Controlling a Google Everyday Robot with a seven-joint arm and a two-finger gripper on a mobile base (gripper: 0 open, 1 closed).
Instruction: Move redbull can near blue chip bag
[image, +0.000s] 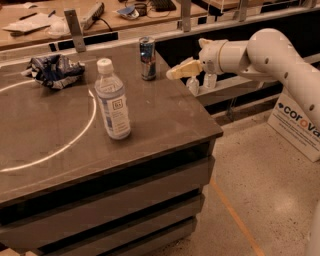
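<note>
Bag far left, can far right, pincer beside it.
On the counter, a bottle stands nearer, between them. The can is upright, well apart from the bag. The pincer points at the can without touching; its state cannot be told.

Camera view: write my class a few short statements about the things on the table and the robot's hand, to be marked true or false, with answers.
1. The can stands upright on the table. True.
2. The hand is holding the can. False: it hangs beside the can, above the table's edge, apart from it.
3. The chip bag touches the can. False: it lies well apart, toward the other end of the table.
4. The bottle has its white cap on. True.
</note>
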